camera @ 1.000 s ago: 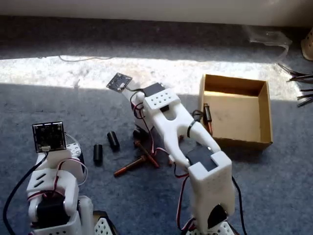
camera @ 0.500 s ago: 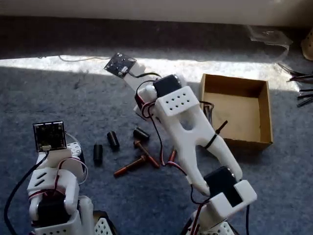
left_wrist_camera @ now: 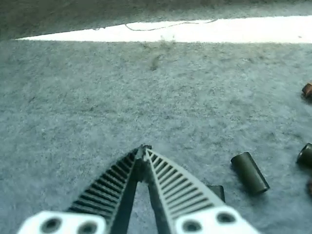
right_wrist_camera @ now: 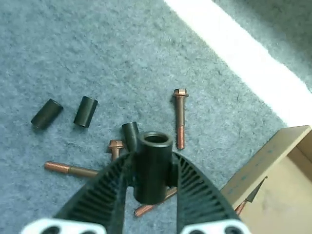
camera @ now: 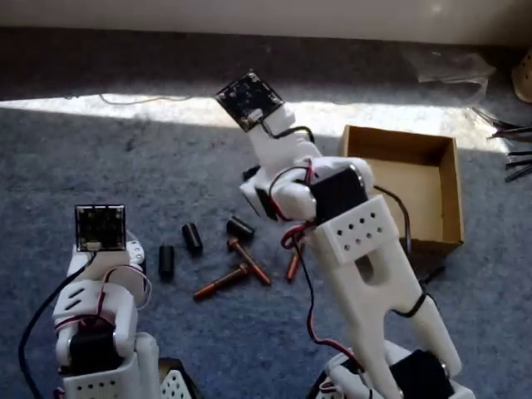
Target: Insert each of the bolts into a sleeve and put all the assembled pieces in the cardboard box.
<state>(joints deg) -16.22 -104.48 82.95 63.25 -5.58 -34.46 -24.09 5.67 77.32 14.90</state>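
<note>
The right gripper (right_wrist_camera: 152, 159) is clamped on a black sleeve (right_wrist_camera: 153, 170). The sleeve stands upright between the ribbed fingers (right_wrist_camera: 109, 187), open end up, lifted above the grey carpet (camera: 125, 174).

Under it lies the loose hardware. Three more sleeves sit on the carpet in a rough row: the left sleeve (camera: 166, 260), the middle sleeve (camera: 193, 238) just to its right, and the right-hand sleeve (camera: 240, 227) a little farther back.

Four copper bolts lie close by. The long bolt (camera: 222, 283) is nearest, and the crossing bolt (camera: 248, 259) touches its right end, with its head close to the right-hand sleeve. The third bolt (camera: 293, 264) lies just right of those, beside the right arm (camera: 366, 266).

The cardboard box (camera: 407, 187) sits open to the right of the bolts, partly behind that arm.

At the near left, the left arm (camera: 96, 316) is parked. The left gripper (left_wrist_camera: 142, 149) is closed, tips meeting and nothing between them, over bare carpet, with the sleeves off to its right.
</note>
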